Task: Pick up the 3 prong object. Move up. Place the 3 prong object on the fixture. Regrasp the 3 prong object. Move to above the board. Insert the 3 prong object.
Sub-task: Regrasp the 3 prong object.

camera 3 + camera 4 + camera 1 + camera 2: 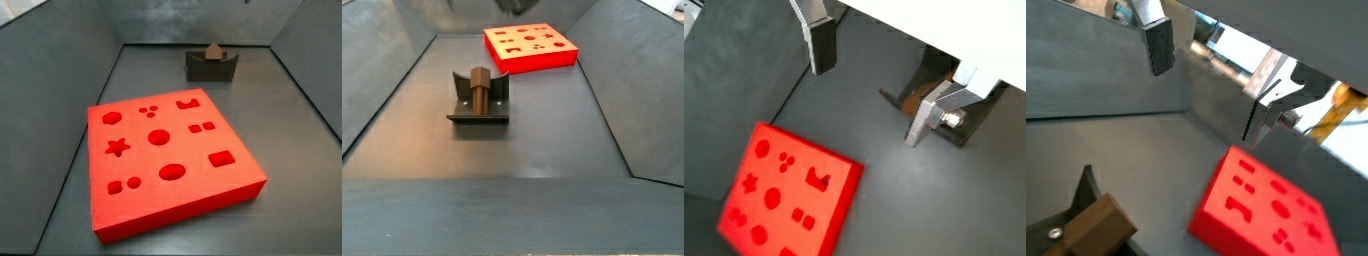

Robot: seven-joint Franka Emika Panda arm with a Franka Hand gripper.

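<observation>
Gripper raised and empty; the piece sits on the fixture, away from the board.

The large bright red square board [167,160] lies flat on the grey floor; well beyond it, the dark grey-green notched fixture [478,102] carries the small reddish-brown wooden 3 prong object [478,84], apparently standing upright. The gripper [871,85] hangs above, silver fingers [819,45] apart, holding nothing, piece off to one side.

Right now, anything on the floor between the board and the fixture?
Nothing: bare grey floor between board and fixture, in both side views. The open gripper is above, empty.
</observation>
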